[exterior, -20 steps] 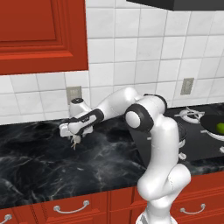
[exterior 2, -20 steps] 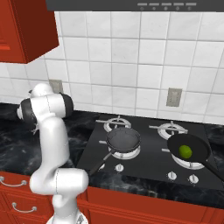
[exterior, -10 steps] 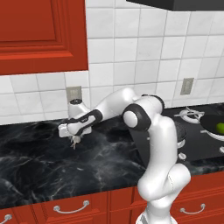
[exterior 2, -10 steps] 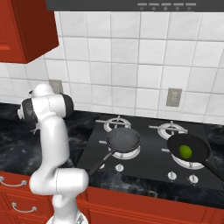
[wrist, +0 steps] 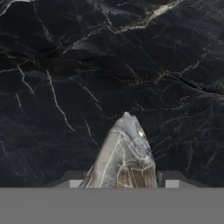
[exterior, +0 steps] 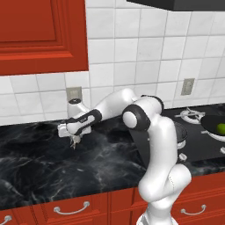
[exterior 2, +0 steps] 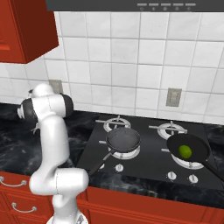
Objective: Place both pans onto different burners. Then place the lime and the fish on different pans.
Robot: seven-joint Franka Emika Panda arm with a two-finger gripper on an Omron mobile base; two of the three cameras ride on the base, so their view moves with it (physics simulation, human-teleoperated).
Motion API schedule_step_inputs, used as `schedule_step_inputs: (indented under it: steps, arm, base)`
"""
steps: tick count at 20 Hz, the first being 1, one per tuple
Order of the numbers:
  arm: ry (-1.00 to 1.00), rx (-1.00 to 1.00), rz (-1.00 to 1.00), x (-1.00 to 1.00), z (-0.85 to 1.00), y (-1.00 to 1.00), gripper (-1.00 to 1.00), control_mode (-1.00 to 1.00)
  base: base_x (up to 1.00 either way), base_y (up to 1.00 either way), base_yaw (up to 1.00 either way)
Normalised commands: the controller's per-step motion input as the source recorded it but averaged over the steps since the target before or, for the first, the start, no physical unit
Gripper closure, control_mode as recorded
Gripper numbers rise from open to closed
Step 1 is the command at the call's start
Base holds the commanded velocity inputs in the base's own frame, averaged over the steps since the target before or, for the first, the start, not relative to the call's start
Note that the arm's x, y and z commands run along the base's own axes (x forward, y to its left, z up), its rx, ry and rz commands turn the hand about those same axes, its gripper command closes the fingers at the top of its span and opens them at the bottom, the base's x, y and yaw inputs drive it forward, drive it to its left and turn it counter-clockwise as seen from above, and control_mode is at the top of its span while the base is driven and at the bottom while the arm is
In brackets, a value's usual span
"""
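A black marble counter (exterior: 39, 162) is seen running under a white tiled wall, with a black glass cooktop (exterior 2: 144, 168) set into it to the right. On the cooktop, two pans are already placed on separate burners: the grey-black pan (exterior 2: 123, 140) with the long handle is seated on the front left burner, and the plain black pan (exterior 2: 188, 148) is seated on the front right burner. The two rear burners, one (exterior 2: 116, 123) behind the grey-black pan and the other (exterior 2: 172, 129) behind the black pan, are left free. The lime (exterior 2: 185, 151) is seen lying inside the plain black pan, so that part of the task can be judged as done. The white arm is stretched far to the left, well apart from the cooktop, and the gripper (exterior: 74, 141) is held low over the counter near the wall outlet (exterior: 73, 93). In the hand view, the fish (wrist: 124, 159) is seen head forward between the two finger tips, with the jaws drawn in to a middling width on either side of its body; whether it is firmly gripped or lifted off the marble cannot be told. What is judged to be left is the securing of the fish, its carrying across to the cooktop, and its placing in the grey-black pan.
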Motion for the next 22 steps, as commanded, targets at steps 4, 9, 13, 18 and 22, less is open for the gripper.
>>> schedule_step_inputs:
  steps: [4,9,13,18,22]
  arm:
    - [0.0,0.0,-0.02,0.0,0.29,-0.05,1.0,-1.0]
    - [0.0,0.0,-0.02,0.0,0.08,-0.26,1.0,-1.0]
    - [0.0,0.0,-0.03,0.0,0.11,-0.28,1.0,-1.0]
    - [0.0,0.0,-0.04,-0.01,0.13,-0.32,1.0,-1.0]
    - [0.0,0.0,-0.04,0.0,0.12,-0.38,1.0,-1.0]
  base:
    - [0.0,0.0,0.0]
    - [0.0,0.0,0.0]
    - [0.0,0.0,0.0]
    - [0.0,0.0,0.0]
    - [0.0,0.0,0.0]
